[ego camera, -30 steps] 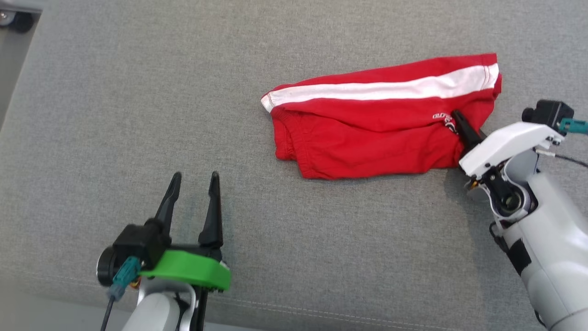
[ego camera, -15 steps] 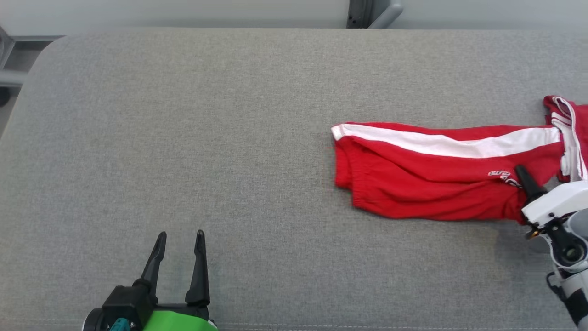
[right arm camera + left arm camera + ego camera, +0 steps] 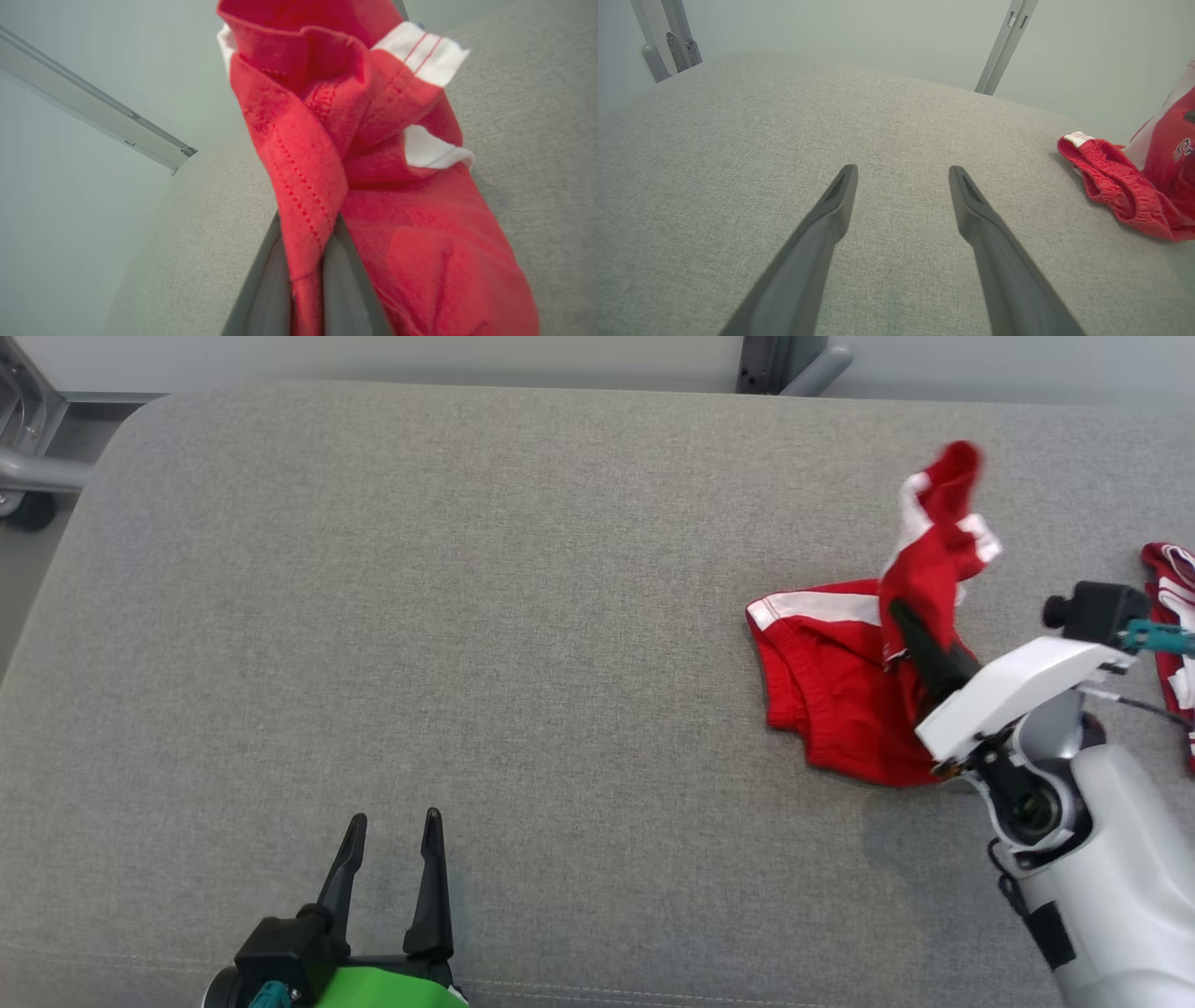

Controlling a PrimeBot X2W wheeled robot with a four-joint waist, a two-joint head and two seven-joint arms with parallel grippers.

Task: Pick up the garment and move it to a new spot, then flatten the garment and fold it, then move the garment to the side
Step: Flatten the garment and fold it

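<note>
The garment (image 3: 831, 691) is a pair of red shorts with a white side stripe, lying at the right of the grey cushion (image 3: 467, 616). My right gripper (image 3: 904, 614) is shut on one end of it, and that end stands up in a bunched, twisted fold (image 3: 941, 518) above the rest. In the right wrist view the red cloth (image 3: 373, 186) is pinched between the two fingers (image 3: 261, 284) and hangs over them. My left gripper (image 3: 392, 823) is open at the lower left, well clear of the garment (image 3: 1120, 191), with bare cushion between its fingers (image 3: 831, 210).
More red and white cloth (image 3: 1174, 607) lies at the right edge; I cannot tell whether it joins the garment. Metal frame posts (image 3: 784, 359) stand behind the cushion, and a frame with a caster (image 3: 28, 485) stands at the far left.
The camera has shifted. The garment lay stretched out flat; now my right gripper has raised its held end and carried it leftward, so the cloth is bunched and shorter. The left gripper stays open.
</note>
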